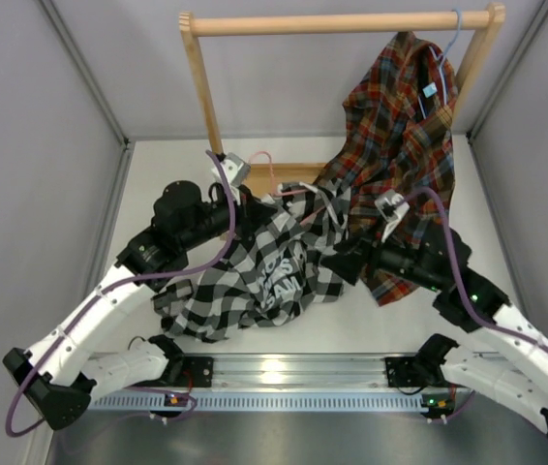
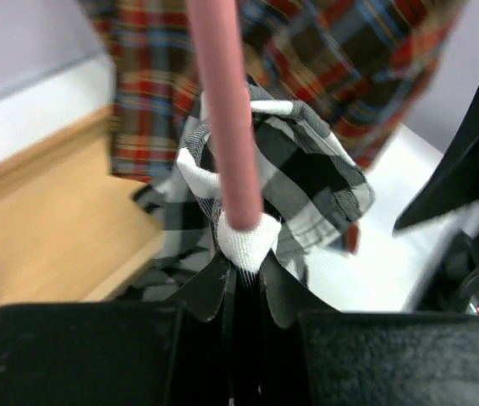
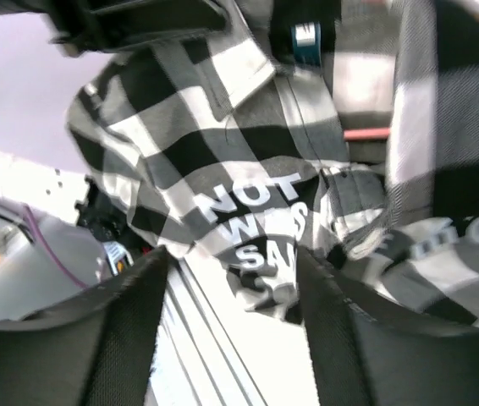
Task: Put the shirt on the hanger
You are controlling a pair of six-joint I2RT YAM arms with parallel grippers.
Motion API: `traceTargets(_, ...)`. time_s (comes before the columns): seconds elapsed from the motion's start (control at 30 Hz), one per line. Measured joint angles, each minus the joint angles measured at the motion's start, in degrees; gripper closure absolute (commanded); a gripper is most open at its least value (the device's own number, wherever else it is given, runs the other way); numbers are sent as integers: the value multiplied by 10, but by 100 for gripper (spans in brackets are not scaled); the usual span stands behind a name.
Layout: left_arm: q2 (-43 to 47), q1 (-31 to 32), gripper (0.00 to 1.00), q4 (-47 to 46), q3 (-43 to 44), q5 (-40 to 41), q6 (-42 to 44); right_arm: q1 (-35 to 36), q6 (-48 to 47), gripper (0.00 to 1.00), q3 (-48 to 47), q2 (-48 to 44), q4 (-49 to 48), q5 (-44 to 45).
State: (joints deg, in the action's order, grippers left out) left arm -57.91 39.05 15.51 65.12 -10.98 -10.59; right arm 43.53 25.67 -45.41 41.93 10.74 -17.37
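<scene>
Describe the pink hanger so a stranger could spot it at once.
Start at the wooden clothes rack at the back, then drop to the black-and-white checked shirt in front of it. The pink hanger is the thin wire poking out of that shirt's far edge, pinched in the left claw. Unlike the light blue hanger hooked on the rack, it is pink and held low.

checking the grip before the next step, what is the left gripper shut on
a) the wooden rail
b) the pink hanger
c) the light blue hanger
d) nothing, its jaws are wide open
b: in the left wrist view the left gripper is shut on the pink hanger, whose rod rises straight out from between the closed jaws, with the checked shirt bunched just behind it.
</scene>
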Motion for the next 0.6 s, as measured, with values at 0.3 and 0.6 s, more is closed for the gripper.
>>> traceTargets(0.3, -9, -8, 100, -65, -77, -306, 37, -5, -137, 28, -96, -122, 180, 7)
traceTargets(0.6, -62, 4, 100, -94, -77, -534, 47, -5, -170, 31, -154, 30, 136, -153)
